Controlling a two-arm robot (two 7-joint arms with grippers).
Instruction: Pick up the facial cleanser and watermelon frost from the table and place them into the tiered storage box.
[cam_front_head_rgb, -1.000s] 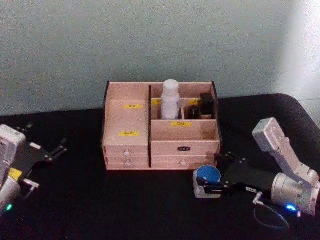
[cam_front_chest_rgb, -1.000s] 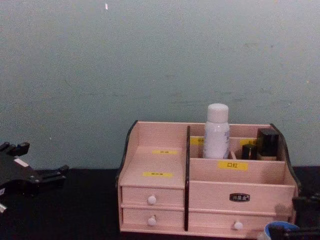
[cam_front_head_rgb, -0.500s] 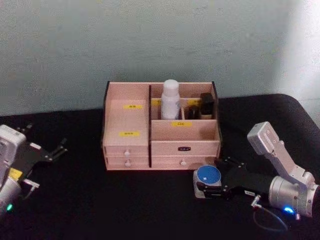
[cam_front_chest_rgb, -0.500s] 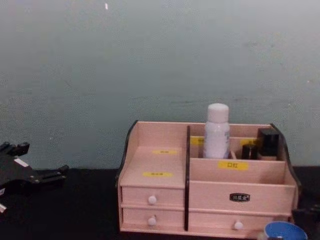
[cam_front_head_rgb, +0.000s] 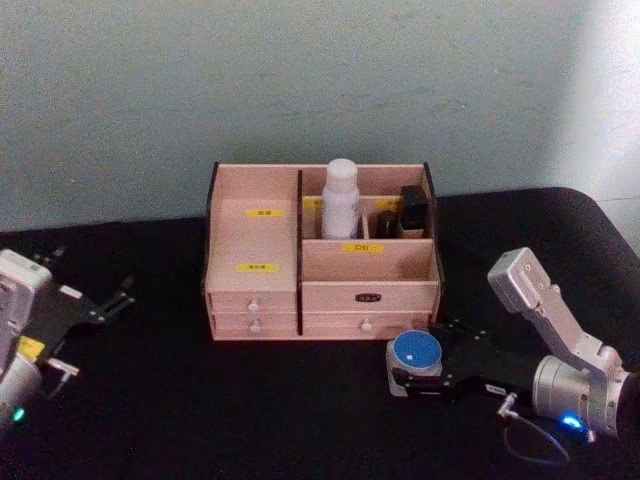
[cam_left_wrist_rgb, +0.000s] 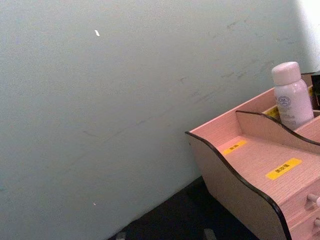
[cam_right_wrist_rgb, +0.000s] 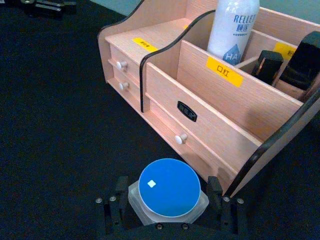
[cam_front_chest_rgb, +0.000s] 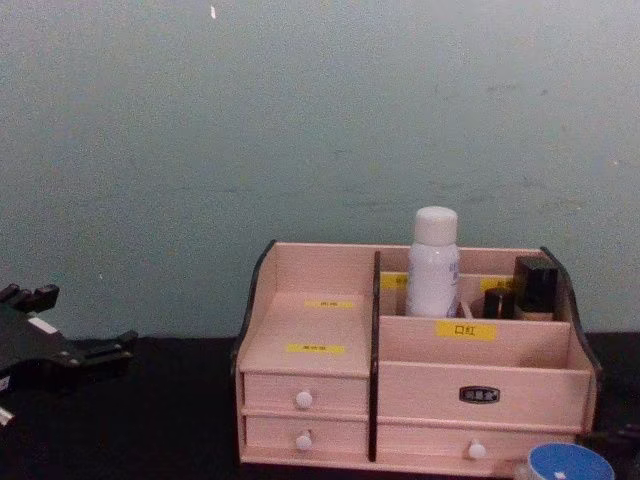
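The right gripper (cam_right_wrist_rgb: 167, 185) has its 2 fingers open around the watermelon frost (cam_front_head_rgb: 416, 351), which stands on the table (cam_front_head_rgb: 200, 400) just before the tiered storage box (cam_front_head_rgb: 255, 240). The facial cleanser (cam_front_head_rgb: 340, 200) stands in a rear compartment. I think the lift should go straight up first (the box wall is near). The left gripper (cam_front_head_rgb: 92, 280) rests open at the far left.

Chest view: jar (cam_front_chest_rgb: 570, 464) cut by the lower edge, its body out of frame. Head view: cleanser (cam_front_head_rgb: 340, 195) base hidden behind a partition of the box (cam_front_head_rgb: 255, 290); print on labels (cam_front_head_rgb: 264, 212) too small to read. Left wrist view: box cut off.
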